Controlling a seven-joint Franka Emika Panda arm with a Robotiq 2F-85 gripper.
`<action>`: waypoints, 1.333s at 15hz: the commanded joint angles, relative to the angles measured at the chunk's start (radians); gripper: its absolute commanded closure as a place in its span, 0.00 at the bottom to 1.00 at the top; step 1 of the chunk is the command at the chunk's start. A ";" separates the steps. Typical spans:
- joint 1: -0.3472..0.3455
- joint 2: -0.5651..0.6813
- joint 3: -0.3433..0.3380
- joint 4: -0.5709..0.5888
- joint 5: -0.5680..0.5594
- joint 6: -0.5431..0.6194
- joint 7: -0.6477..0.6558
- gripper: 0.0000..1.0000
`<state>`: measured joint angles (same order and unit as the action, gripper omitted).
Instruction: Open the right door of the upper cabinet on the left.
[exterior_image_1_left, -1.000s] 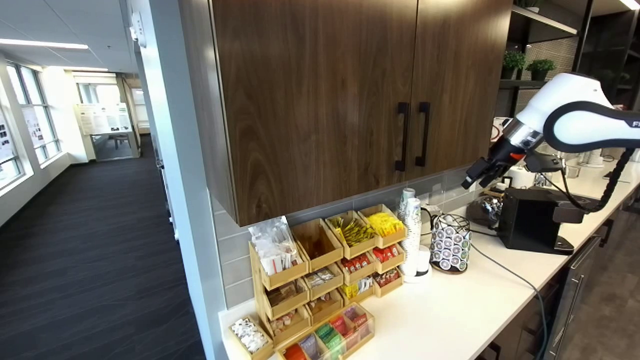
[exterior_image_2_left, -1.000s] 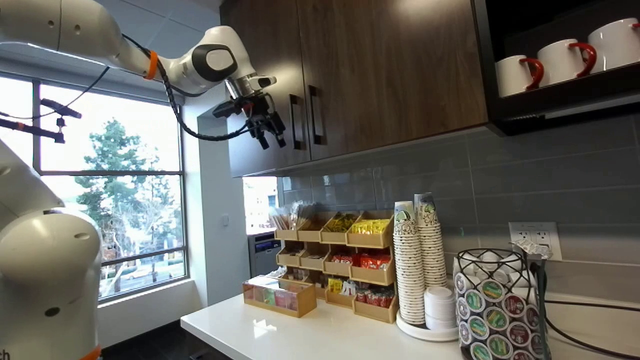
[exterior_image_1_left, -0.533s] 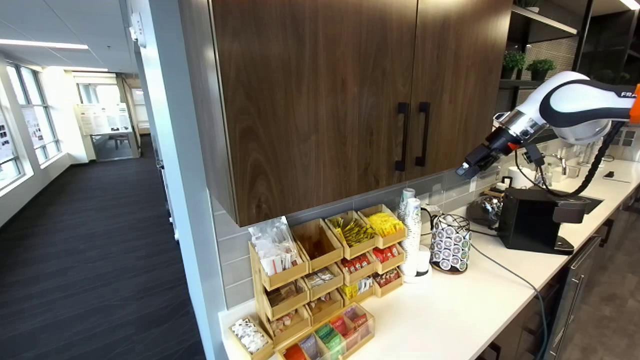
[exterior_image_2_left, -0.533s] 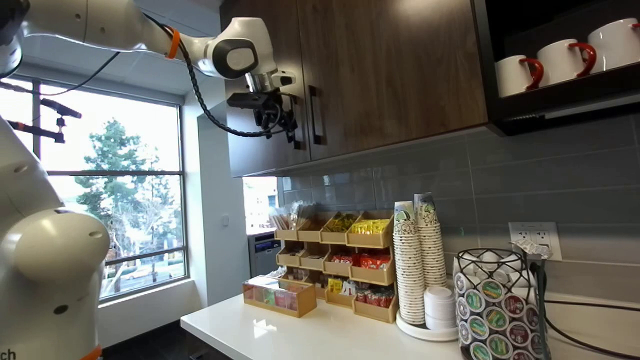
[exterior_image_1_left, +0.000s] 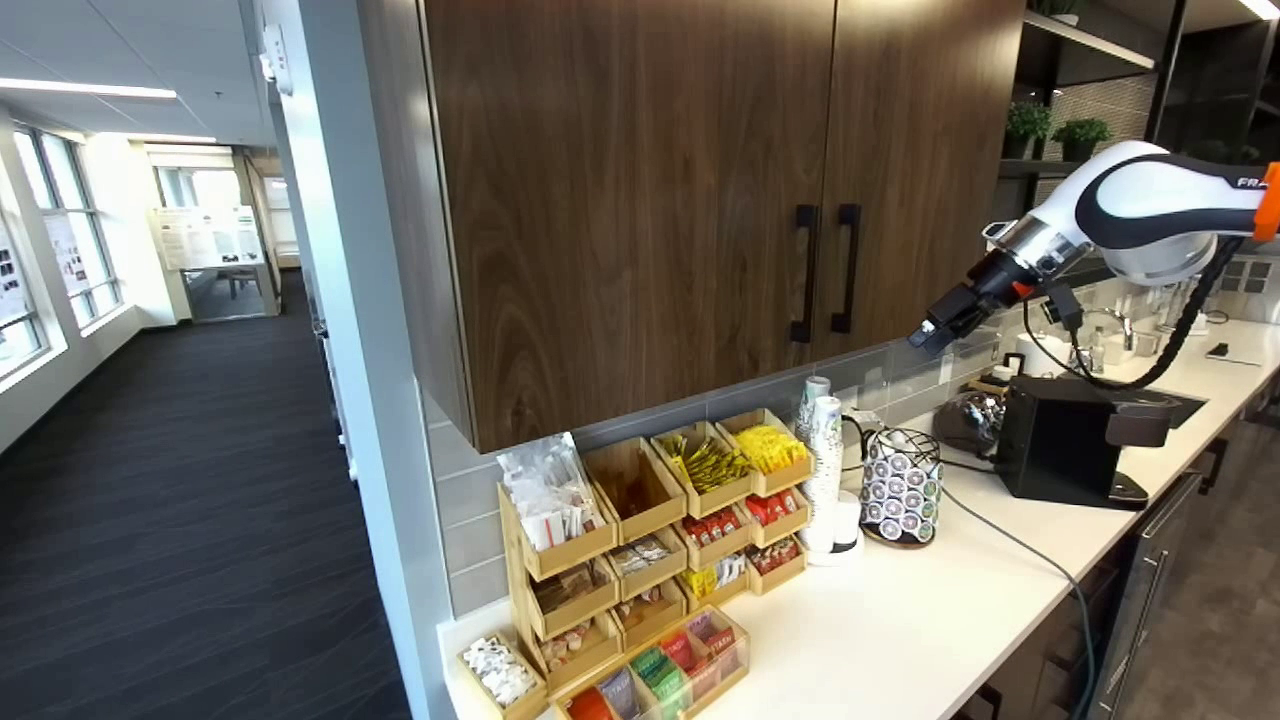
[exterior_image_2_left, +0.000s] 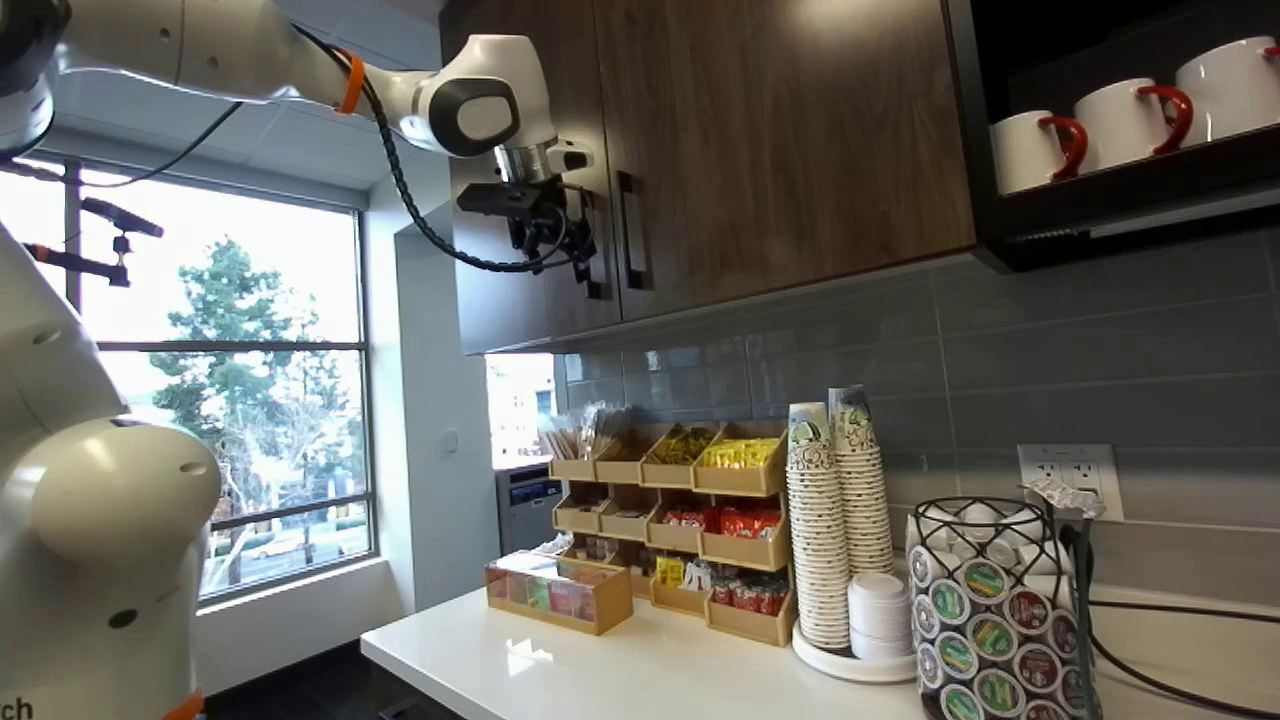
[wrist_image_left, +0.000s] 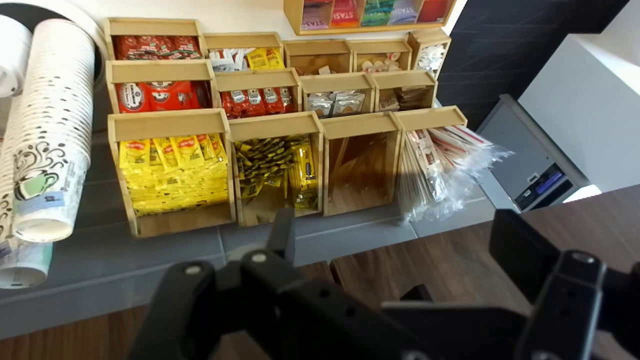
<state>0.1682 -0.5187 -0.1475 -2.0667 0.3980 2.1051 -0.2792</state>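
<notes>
Take as target the right door (exterior_image_1_left: 925, 170) of the upper cabinet (exterior_image_1_left: 690, 215), closed and level with the left door (exterior_image_1_left: 600, 200). Find its black bar handle (exterior_image_1_left: 847, 268) toward the lower left corner, just beside the meeting edge of the doors.

Judge the step in hand as approach, with the door not yet opened. Read the gripper (exterior_image_1_left: 928, 338) from the wrist view as empty, with fingers (wrist_image_left: 520, 245) spread wide apart. Note its position in front of the door face, apparently near the level of the lower handle ends, touching neither handle.

For the next move, advance toward the lower left corner of the door, pass one finger to each side of the correct handle, clamp, then pull outward. Expect a swing about the right edge, the presumed hinge side. Guard against catching the left door's handle (exterior_image_1_left: 804, 273).

Read "STASH" on the tea packets (wrist_image_left: 376, 11) in the divided box (wrist_image_left: 370, 29), near the end edge of the countertop (exterior_image_2_left: 640, 680). Read "FRA" on the arm (exterior_image_1_left: 1150, 190), beside an orange band (exterior_image_1_left: 1268, 205), and "ch" low on the robot body (exterior_image_2_left: 110, 560). Treat as illegible the print on the yellow packets (wrist_image_left: 172, 172), red packets (wrist_image_left: 172, 95) and coffee pods (exterior_image_2_left: 992, 637).
</notes>
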 joint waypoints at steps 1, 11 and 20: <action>0.021 0.017 -0.029 0.035 0.080 0.005 -0.110 0.00; 0.041 0.175 -0.072 0.207 0.353 0.015 -0.416 0.00; -0.013 0.207 -0.044 0.244 0.360 -0.027 -0.405 0.00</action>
<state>0.1843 -0.3317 -0.2012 -1.8499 0.7243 2.1134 -0.6495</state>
